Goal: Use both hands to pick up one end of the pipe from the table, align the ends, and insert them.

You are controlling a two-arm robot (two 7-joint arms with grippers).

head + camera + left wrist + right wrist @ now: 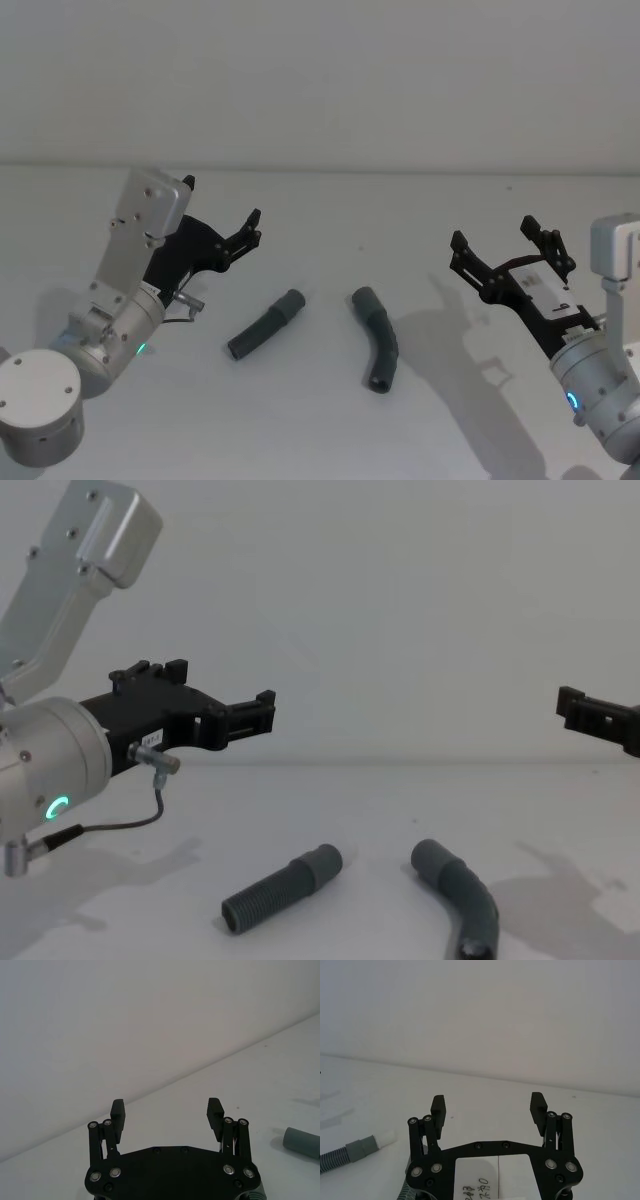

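Two dark grey ribbed pipe pieces lie on the white table (320, 430). The straight piece (266, 325) (280, 890) is on the left and the bent piece (378, 338) (462, 892) on the right, a small gap between their near cuffs. My left gripper (223, 200) (166, 1107) (225, 695) hovers open and empty, up and left of the straight piece, whose cuff (301, 1142) shows beside it. My right gripper (493, 232) (488, 1102) (575, 708) hangs open and empty to the right of the bent piece. A grey cuff (359, 1149) lies off to its side.
A plain pale wall (320, 80) rises behind the table's far edge. Bare table surface lies between and in front of the two arms. A thin cable (150, 805) loops under the left wrist.
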